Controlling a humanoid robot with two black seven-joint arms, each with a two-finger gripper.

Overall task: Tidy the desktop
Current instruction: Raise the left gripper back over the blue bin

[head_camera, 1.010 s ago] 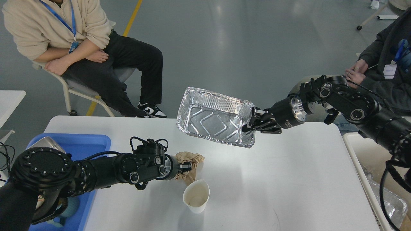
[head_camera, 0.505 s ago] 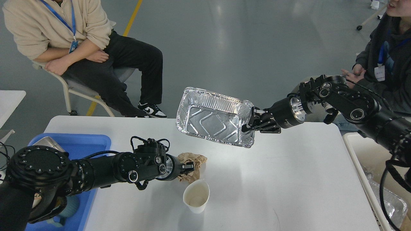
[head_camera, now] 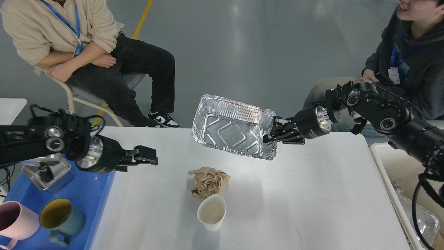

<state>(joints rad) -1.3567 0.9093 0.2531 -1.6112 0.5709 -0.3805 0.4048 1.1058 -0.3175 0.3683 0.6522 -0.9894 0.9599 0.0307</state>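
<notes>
Desktop under both grippers

Desktop point(head_camera: 277, 194) spread below: crumpled paper point(head_camera: 209, 182), paper cup point(head_camera: 212, 217) on it. R gripper point(head_camera: 274, 134) clamped on foil tray point(head_camera: 234, 127), held aloft. L gripper point(head_camera: 147, 159) over left edge, empty, jaws probably apart.

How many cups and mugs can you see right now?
3: a white paper cup on the desktop beside the crumpled paper, and a pink mug and a teal mug in the blue tray.
</notes>
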